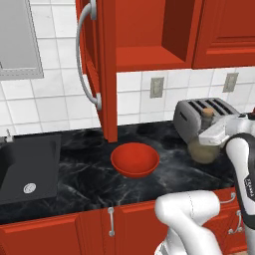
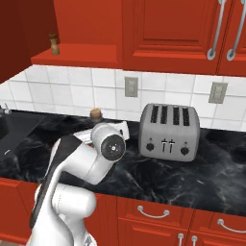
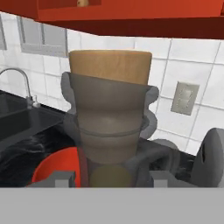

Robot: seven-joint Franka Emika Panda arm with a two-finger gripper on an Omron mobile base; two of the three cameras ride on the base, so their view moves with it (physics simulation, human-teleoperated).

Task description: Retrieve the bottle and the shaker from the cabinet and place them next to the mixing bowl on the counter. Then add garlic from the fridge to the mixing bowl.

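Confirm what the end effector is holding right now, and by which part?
It holds the bottle, gripped at the slim neck just below the stopper, with the bulbous base low over the counter between the mixing bowl and the toaster.

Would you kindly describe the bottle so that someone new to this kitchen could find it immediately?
Start at the black marble counter under the open red cabinet and look right of the red mixing bowl, just in front of the silver toaster. There stands the bottle, olive-brown with a bulbous base, slim neck and tan stopper, with the gripper at its neck.
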